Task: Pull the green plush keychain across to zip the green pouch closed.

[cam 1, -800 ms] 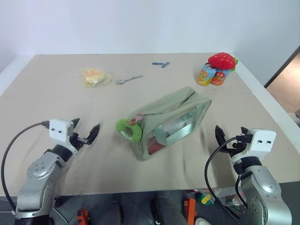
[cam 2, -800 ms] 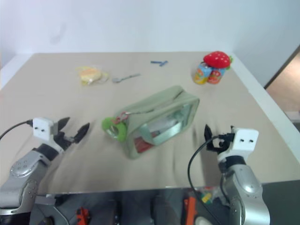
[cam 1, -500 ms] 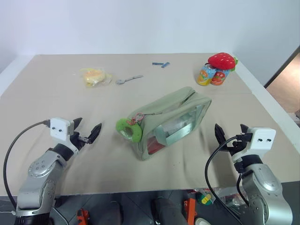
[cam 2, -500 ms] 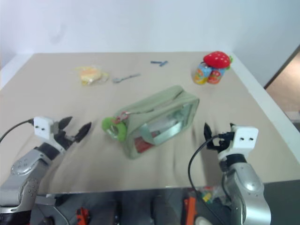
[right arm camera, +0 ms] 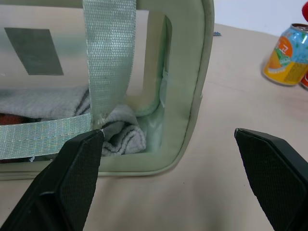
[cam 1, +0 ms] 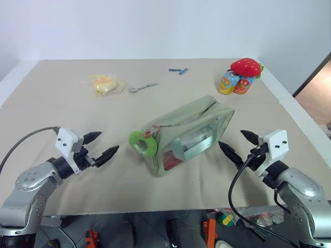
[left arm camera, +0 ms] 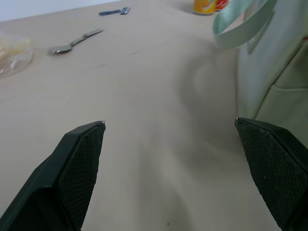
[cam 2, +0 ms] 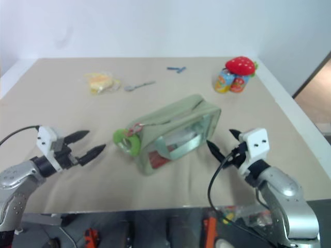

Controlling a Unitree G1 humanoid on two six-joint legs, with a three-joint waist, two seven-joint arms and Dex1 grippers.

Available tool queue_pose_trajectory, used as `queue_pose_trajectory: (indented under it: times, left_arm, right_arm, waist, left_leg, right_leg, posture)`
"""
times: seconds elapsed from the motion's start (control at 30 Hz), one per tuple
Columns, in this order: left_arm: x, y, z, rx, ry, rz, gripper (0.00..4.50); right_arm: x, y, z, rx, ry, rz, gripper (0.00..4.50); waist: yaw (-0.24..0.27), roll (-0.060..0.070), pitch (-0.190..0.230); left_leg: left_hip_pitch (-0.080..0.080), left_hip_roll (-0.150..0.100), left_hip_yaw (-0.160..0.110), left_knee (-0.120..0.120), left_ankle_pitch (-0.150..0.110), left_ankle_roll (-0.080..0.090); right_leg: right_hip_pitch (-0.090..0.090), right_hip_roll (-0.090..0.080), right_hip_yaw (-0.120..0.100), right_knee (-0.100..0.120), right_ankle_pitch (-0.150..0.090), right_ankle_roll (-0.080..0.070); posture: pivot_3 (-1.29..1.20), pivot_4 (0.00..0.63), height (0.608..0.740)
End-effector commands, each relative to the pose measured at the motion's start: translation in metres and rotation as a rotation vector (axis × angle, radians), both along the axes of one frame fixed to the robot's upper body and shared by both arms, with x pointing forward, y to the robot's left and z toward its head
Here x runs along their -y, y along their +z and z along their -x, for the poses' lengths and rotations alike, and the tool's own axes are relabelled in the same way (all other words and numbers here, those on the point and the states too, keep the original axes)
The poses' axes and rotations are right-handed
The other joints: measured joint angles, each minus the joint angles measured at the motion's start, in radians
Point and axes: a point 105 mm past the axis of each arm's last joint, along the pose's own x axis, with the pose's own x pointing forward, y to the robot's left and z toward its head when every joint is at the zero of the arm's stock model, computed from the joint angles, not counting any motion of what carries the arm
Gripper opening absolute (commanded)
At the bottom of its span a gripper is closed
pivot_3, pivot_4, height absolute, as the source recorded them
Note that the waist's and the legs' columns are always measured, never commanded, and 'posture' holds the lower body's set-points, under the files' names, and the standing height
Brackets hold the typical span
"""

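**A:** Pouch first: where does it sit?

**B:** The green pouch (cam 1: 189, 135) lies in the centre of the head view, slanted, its far end toward the upper right and its near end toward the lower left. A clear window faces the camera, with a green strap (right arm camera: 107, 57) across it and folded grey cloth (right arm camera: 72, 113) inside.

**A:** And the keychain?

**B:** The green plush keychain (cam 1: 143, 144) hangs at the pouch's lower-left end, touching it, on a pinkish clasp (cam 1: 152, 130).

**A:** Grippers?

**B:** The left gripper (cam 1: 102, 145) hovers at lower left, fingers spread wide and holding nothing, near the keychain but apart from it. The right gripper (cam 1: 237, 144) is at lower right, just beside the pouch's right end, fingers likewise spread and empty. In the right wrist view its fingers (right arm camera: 77, 175) frame the pouch's corner.

**A:** Anything else on the table (cam 1: 62, 113)?

**B:** A yellow packet (cam 1: 105, 84) and a spoon (cam 1: 142, 88) at upper left, small blue pieces (cam 1: 178, 70) at top centre, and two cans (cam 1: 232, 84) with a strawberry plush (cam 1: 245, 66) on them at upper right, all well apart from the pouch.
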Motion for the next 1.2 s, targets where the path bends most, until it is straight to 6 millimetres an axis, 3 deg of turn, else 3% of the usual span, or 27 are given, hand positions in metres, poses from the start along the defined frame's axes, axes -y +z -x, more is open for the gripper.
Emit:
queue_pose_trajectory:
  times: [0.03,0.1,0.2,0.37,0.53,0.67,0.93,1.07,1.2]
  left_arm:
    - [0.000,0.023,0.005,0.050,-0.054,0.017,4.48]
    - [0.002,0.035,0.011,0.049,-0.115,0.028,4.48]
    - [0.011,0.053,0.022,0.044,-0.242,-0.001,4.48]
    - [0.035,0.079,0.031,0.037,-0.418,-0.009,4.48]
    - [0.057,0.084,0.037,0.009,-0.544,-0.012,4.48]
    - [0.071,0.086,0.035,0.028,-0.583,-0.018,4.48]
    - [0.075,0.081,0.037,0.036,-0.571,-0.018,4.48]
    - [0.074,0.083,0.036,0.044,-0.549,-0.011,4.50]
    - [0.072,0.079,0.035,0.040,-0.527,-0.018,4.50]
  right_arm:
    - [0.013,0.027,-0.007,0.082,-0.071,-0.016,4.50]
    - [0.014,0.046,-0.011,0.099,-0.053,-0.075,4.50]
    - [0.001,0.059,-0.006,0.058,0.116,0.085,4.50]
    - [0.005,0.081,-0.007,0.009,0.261,0.222,4.50]
    - [-0.011,0.086,-0.013,-0.041,0.462,0.306,4.50]
    - [-0.015,0.089,-0.031,-0.032,0.512,0.344,4.50]
    - [-0.017,0.077,-0.044,-0.059,0.573,0.371,4.50]
    - [-0.019,0.075,-0.042,-0.069,0.600,0.344,3.41]
    - [-0.026,0.080,-0.039,-0.046,0.621,0.303,1.88]
  waist:
    - [0.000,0.000,0.000]
    - [-0.003,0.000,0.000]
    - [-0.002,0.000,0.001]
    - [0.003,0.000,0.001]
    - [-0.005,0.000,0.001]
    - [-0.005,0.000,0.001]
    - [0.000,0.000,0.001]
    - [0.000,0.000,0.001]
    - [-0.002,0.000,0.001]
  left_leg:
    - [0.000,0.000,0.000,0.000,0.000,0.000]
    - [0.000,0.000,0.000,0.000,0.000,0.000]
    - [-0.001,0.000,0.001,0.000,0.000,0.000]
    - [-0.001,0.000,0.001,0.000,0.000,0.001]
    - [-0.001,0.000,0.003,0.000,-0.001,0.001]
    - [0.000,0.001,0.002,0.000,-0.001,0.002]
    - [-0.001,0.000,0.002,0.000,-0.001,0.002]
    - [-0.002,0.000,0.002,0.000,-0.002,0.003]
    - [-0.001,0.001,0.002,0.000,-0.002,0.002]
  right_leg:
    - [0.000,0.000,0.000,0.000,0.000,0.000]
    - [0.000,0.000,0.000,0.000,0.000,0.000]
    - [-0.002,0.000,0.001,0.001,0.000,0.000]
    - [-0.001,0.000,0.001,0.000,0.000,0.000]
    - [-0.002,0.001,0.001,0.000,0.000,0.000]
    - [-0.002,0.002,0.001,0.001,0.000,0.000]
    - [-0.002,0.001,0.002,0.001,0.002,0.004]
    - [-0.002,0.001,0.002,0.001,0.002,0.004]
    - [-0.002,0.002,0.002,0.001,0.002,0.004]
  posture:
    - [0.00,0.150,0.740]
    - [0.00,0.150,0.740]
    - [0.00,0.150,0.740]
    - [0.00,0.150,0.740]
    - [0.00,0.150,0.740]
    - [0.00,0.150,0.740]
    - [0.00,0.150,0.740]
    - [0.00,0.150,0.740]
    - [0.00,0.150,0.740]
